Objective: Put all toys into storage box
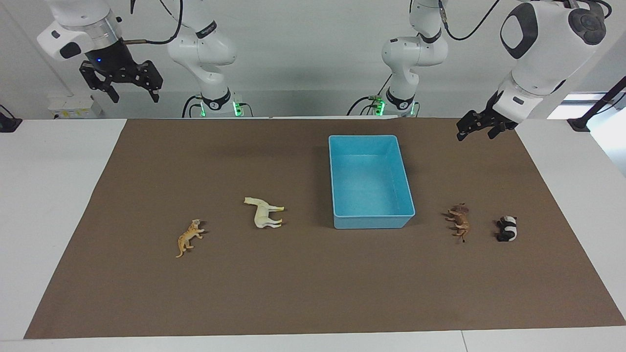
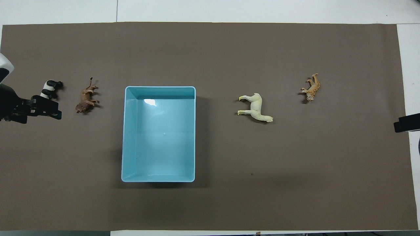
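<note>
Four toys lie out on the brown-covered worktop (image 1: pixel 146 303), none in the storage box (image 1: pixel 337 186) yet, so I judge the task at its first step. Facing view: the tiger (image 1: pixel 190 237) and horse (image 1: pixel 264 212) lie on their sides toward the right arm's end, the lion (image 1: pixel 459 221) and panda (image 1: pixel 507 228) toward the left arm's end, the blue box between the two pairs. The right pincer (image 1: pixel 131 87) hangs high over its end of the worktop, fingers spread, holding nothing. The left pincer (image 1: pixel 481 126) is raised over its end, well above the panda and lion; its fingers look wide open and empty. Overhead view: the left pincer (image 2: pixel 46 108) covers the spot just beside the panda (image 2: pixel 51 89), with the lion (image 2: pixel 86 99) next along toward the box (image 2: pixel 126 137). Only an edge of the right arm shows. Next move likely calls for the left pincer to drop onto the panda and pinch it.
</note>
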Controlling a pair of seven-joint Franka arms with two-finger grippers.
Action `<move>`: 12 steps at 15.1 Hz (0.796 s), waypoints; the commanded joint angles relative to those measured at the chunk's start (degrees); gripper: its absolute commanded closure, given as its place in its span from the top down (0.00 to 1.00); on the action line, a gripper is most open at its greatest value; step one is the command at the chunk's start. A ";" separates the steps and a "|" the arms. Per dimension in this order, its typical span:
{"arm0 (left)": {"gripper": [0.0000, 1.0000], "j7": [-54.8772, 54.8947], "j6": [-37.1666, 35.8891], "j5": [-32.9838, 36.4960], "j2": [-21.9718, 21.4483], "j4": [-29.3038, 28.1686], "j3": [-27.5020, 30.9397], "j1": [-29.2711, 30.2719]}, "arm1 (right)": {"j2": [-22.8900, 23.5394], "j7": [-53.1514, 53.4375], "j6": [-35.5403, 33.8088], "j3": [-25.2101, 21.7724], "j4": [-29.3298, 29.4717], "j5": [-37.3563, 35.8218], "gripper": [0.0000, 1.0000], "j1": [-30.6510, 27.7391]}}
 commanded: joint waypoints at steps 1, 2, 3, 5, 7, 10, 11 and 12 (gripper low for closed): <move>1.00 -0.37 -0.26 -0.76 -1.52 -1.20 0.13 0.02 | -0.49 1.27 0.26 0.25 0.17 -0.32 1.00 -0.49; 1.00 0.15 -0.44 -0.76 -1.61 -1.20 0.13 0.19 | -0.75 1.18 -0.17 0.25 -0.01 -0.32 1.00 -0.67; 1.00 0.16 -0.26 -0.68 -1.61 -1.20 0.13 0.19 | -0.75 1.10 -0.26 0.16 0.16 -0.32 1.00 -0.67; 1.00 0.51 -0.09 -0.67 -1.69 -1.46 0.22 -0.16 | -1.45 1.18 -0.53 0.25 -0.80 -0.41 1.00 -0.23; 1.00 -0.01 0.26 -0.59 -1.78 -1.64 0.22 -0.33 | -1.55 1.27 -0.35 0.25 -1.07 -0.41 1.00 -0.32; 1.00 -0.80 0.87 -0.32 -2.22 -1.29 0.13 -0.42 | -1.72 1.36 -0.61 -0.10 -1.33 -0.32 1.00 -1.28; 1.00 -1.94 3.49 -0.24 -2.31 -2.33 0.22 -0.59 | -1.81 1.27 -0.35 -0.10 -1.59 -0.41 1.00 -1.81; 1.00 -1.52 7.95 -0.15 -2.40 -4.69 0.13 -0.42 | -1.90 1.27 -0.18 -0.10 -1.77 -0.41 1.00 -1.90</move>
